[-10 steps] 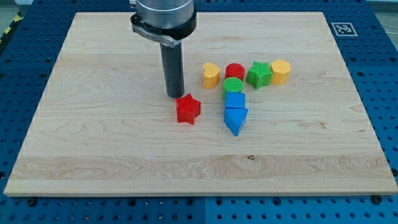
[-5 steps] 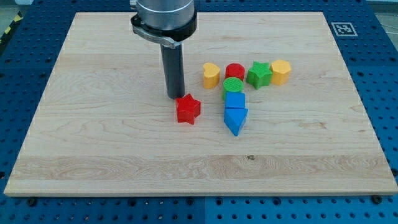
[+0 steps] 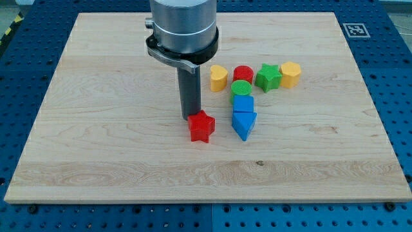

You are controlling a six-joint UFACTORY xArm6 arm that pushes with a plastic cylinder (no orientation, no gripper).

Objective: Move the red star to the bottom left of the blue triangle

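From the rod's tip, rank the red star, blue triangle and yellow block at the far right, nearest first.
My tip:
1. Red star, right at the tip, toward the view's bottom right.
2. Blue triangle, to the view's right.
3. Yellow block, far upper right, end of the row.

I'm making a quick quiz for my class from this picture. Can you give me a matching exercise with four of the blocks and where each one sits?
Blocks:
1. red star
2. blue triangle
3. green star
4. green cylinder

Places:
A. directly above the blue blocks
B. against my tip
C. bottom of the blue pair
D. between the red cylinder and a yellow block

Pairs: 1-B, 2-C, 3-D, 4-A
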